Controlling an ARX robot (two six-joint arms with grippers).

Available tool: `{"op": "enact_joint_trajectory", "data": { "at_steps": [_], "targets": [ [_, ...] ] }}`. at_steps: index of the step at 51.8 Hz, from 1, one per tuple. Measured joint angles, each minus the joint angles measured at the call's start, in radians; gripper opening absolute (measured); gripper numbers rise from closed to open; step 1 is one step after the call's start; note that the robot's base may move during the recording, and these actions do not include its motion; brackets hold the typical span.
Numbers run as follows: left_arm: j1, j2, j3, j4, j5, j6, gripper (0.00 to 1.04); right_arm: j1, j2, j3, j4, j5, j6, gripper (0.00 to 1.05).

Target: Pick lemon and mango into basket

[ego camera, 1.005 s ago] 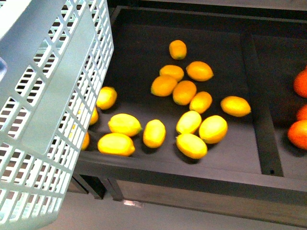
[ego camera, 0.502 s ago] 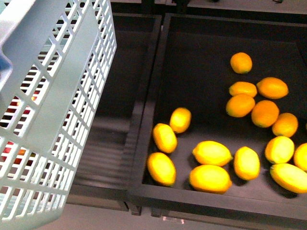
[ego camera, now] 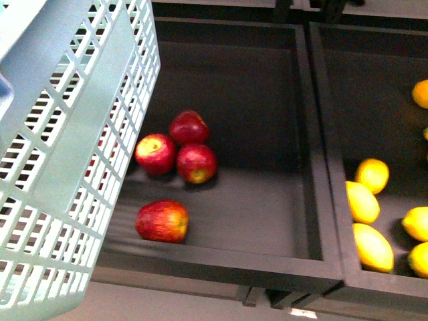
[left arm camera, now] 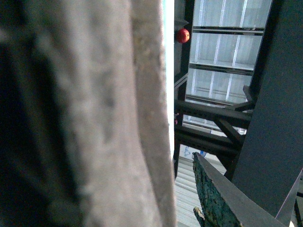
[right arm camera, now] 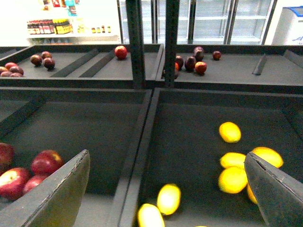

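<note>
Fruit bins, black and shallow, fill the front view. At left the teal basket [ego camera: 80, 134] hangs tilted in the foreground, with its lattice wall close to the camera. Four red apples [ego camera: 195, 162] sit in the middle bin, and the next bin to the right, the lemon bin [ego camera: 374, 100], holds the yellow fruit. I take the lemon [ego camera: 362, 201] beside that bin's left wall as my target. Its long axis runs roughly near to far, with the near end leaning right.

My right end effector [right arm camera: 165, 156] is the nearer one. Its fingers [right arm camera: 61, 194] stand wide apart and empty, and the right wrist view shows lemons [right arm camera: 168, 199] ahead in the gap between them. My left end effector [left arm camera: 182, 170] sits against something pale and blurred, so I cannot tell whether it is apart or together. I see no mango I can be sure of.
</note>
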Motion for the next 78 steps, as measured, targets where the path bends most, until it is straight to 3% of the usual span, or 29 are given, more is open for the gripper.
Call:
{"op": "enact_joint_trajectory", "data": {
  "at_steps": [20,46,50,52,62,78],
  "targets": [
    [0.013,-0.003,0.000,0.000,-0.031,0.018,0.28,-0.002,0.000,-0.001,0.000,-0.010,0.000,0.96],
    [0.003,-0.002,0.000,-0.001,0.001,0.007,0.28,-0.001,0.000,-0.001,0.000,-0.005,0.000,0.96],
    [0.000,0.017,0.027,-0.063,0.035,0.102,0.28,-0.001,0.000,-0.001,0.000,-0.005,0.000,0.96],
    [-0.009,0.044,0.050,-0.071,0.054,0.232,0.28,-0.001,0.000,-0.001,0.000,-0.005,0.000,0.96],
    [-0.061,0.200,0.160,-0.024,0.032,0.636,0.28,-0.001,0.000,-0.001,0.000,-0.005,0.000,0.96],
    [-0.158,0.458,0.379,0.027,0.067,0.680,0.28,-0.001,0.000,-0.001,0.000,-0.005,0.000,0.96]
  ]
}}
